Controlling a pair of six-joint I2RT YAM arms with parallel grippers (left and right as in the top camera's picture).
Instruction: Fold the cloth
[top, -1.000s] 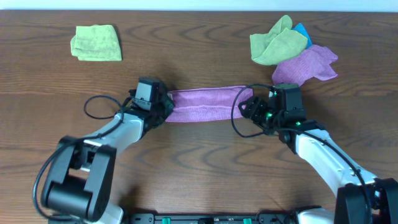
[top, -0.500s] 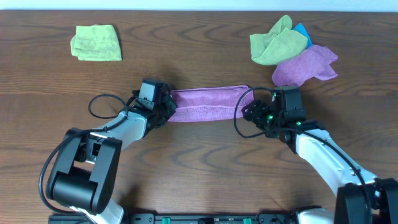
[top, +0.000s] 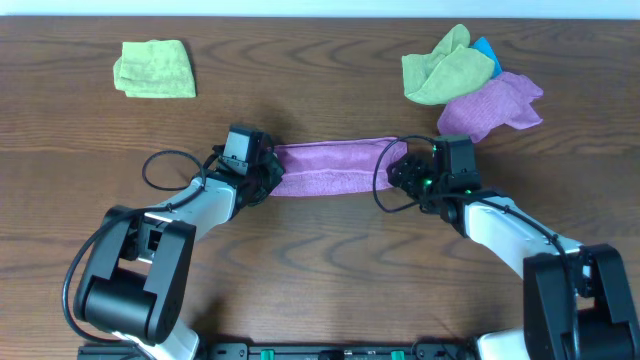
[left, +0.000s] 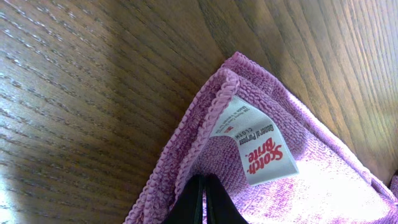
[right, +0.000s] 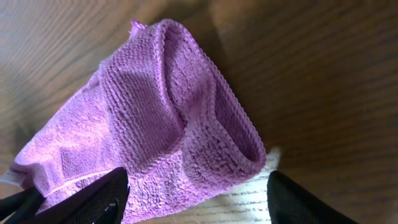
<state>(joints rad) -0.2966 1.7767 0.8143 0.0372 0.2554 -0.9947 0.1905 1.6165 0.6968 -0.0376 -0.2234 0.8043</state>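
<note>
The lilac cloth (top: 330, 167) lies as a long folded strip across the middle of the table. My left gripper (top: 262, 172) is at its left end. In the left wrist view the fingers (left: 200, 199) are pressed shut on the cloth's hemmed corner (left: 205, 134), next to the white tag (left: 258, 146). My right gripper (top: 400, 172) is at the strip's right end. In the right wrist view its fingers (right: 199, 199) are spread wide, with the rumpled cloth end (right: 168, 124) lying between and ahead of them, not pinched.
A light green cloth (top: 155, 69) lies at the back left. At the back right lie another green cloth (top: 445, 66) over something blue (top: 485, 48) and a second purple cloth (top: 492, 104), close behind my right gripper.
The right arm has shifted slightly left and back at the cloth's right end. The left gripper moved a little right a second ago and has held still since. The cloth has not moved.
</note>
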